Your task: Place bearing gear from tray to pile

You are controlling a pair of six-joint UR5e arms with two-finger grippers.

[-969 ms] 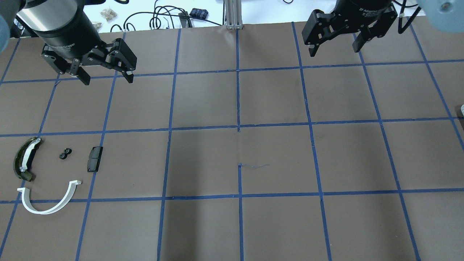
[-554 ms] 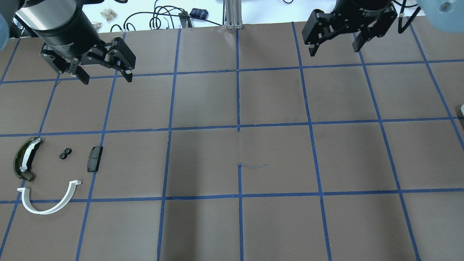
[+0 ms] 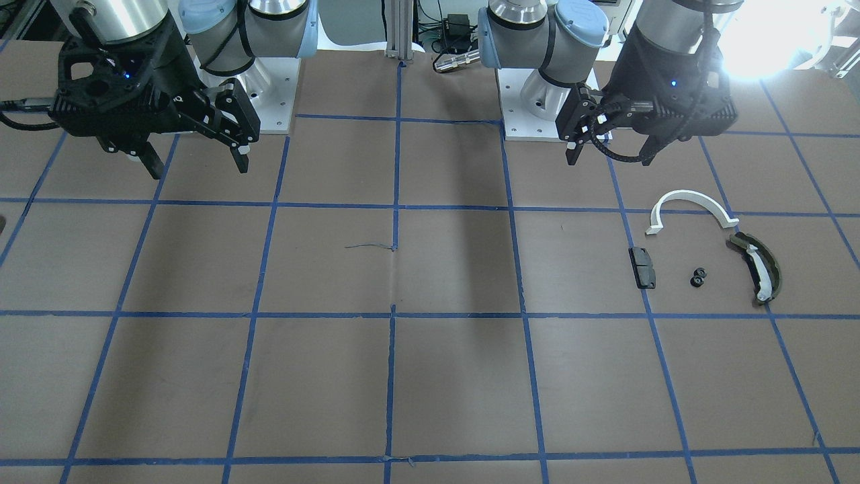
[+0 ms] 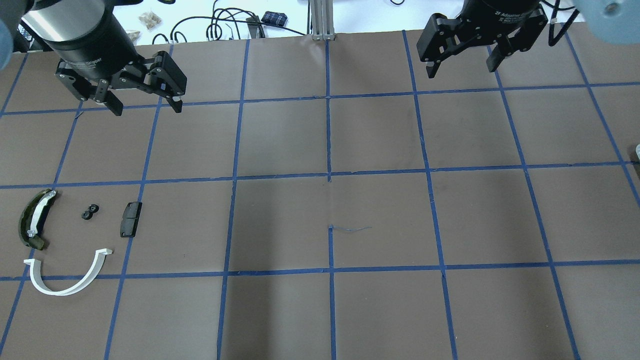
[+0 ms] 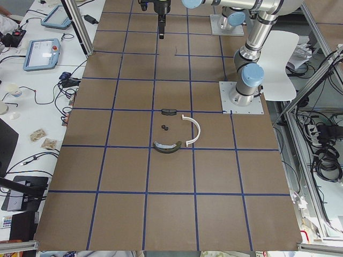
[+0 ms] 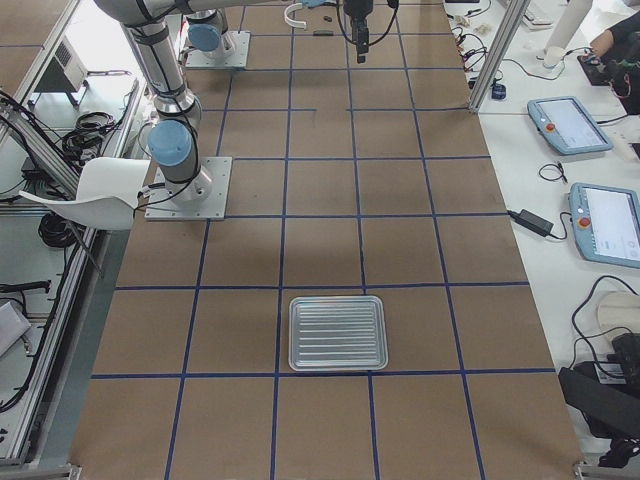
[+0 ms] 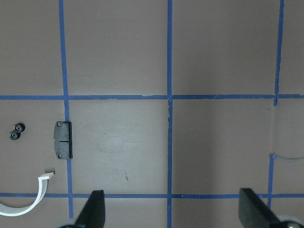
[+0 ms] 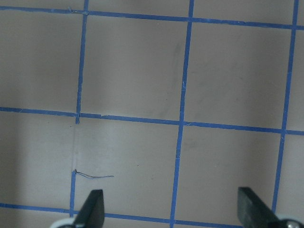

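The bearing gear [image 4: 90,211], a small black double-wheel part, lies on the table inside the pile. Around it are the olive curved piece with a white strip [image 4: 34,220], the black block [image 4: 131,219] and the white half-ring [image 4: 67,277]. The gear also shows in the front view [image 3: 699,277] and the left wrist view [image 7: 16,132]. My left gripper [image 4: 148,109] hangs open and empty, high above the table beyond the pile. My right gripper [image 4: 461,70] is open and empty at the far right. The ribbed silver tray [image 6: 338,333] shows only in the right side view, with nothing visible in it.
Brown table with a blue tape grid [image 4: 328,177]. Cables and small items [image 4: 235,22] lie past the far edge. The arm bases [image 3: 537,101] stand at the robot's side. Tablets [image 6: 570,125] lie on a side bench.
Nothing has moved.
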